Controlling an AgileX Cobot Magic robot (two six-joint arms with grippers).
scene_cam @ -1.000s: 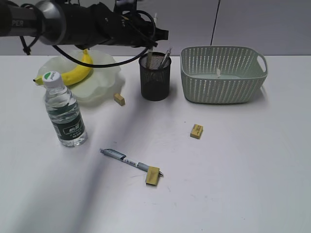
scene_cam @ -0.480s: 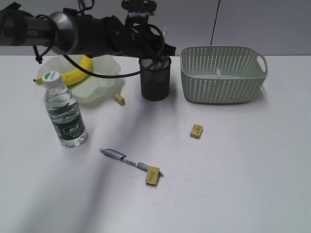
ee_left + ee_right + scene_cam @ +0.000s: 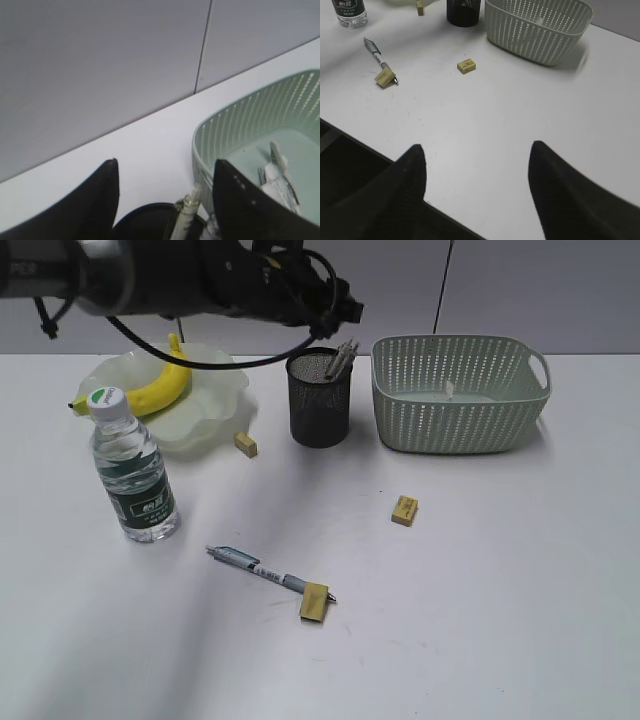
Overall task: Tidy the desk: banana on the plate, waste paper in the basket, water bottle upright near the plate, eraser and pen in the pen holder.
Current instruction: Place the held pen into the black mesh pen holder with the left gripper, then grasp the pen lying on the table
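Observation:
My left gripper (image 3: 345,312) is open and empty just above the black mesh pen holder (image 3: 320,400), where two pens lean. The left wrist view shows the left gripper (image 3: 167,167) over the holder rim (image 3: 145,220) and those pens (image 3: 187,212). A third pen (image 3: 262,571) lies on the table with an eraser (image 3: 314,601) at its tip. Two more erasers (image 3: 404,510) (image 3: 246,444) lie loose. The banana (image 3: 160,388) is on the plate (image 3: 210,420). The bottle (image 3: 132,468) stands upright. Waste paper (image 3: 275,172) lies in the basket (image 3: 460,390). My right gripper (image 3: 477,149) is open, above the front edge.
The right wrist view shows the loose pen (image 3: 376,54), three erasers (image 3: 384,77) (image 3: 466,65), the basket (image 3: 537,25) and the dark table edge (image 3: 350,170) at the lower left. A grey wall stands behind the table.
The left gripper dipped over the pen holder half a second ago and has since risen a little. One pen stays leaning in the holder. The left gripper has let go of the other pen into the holder.

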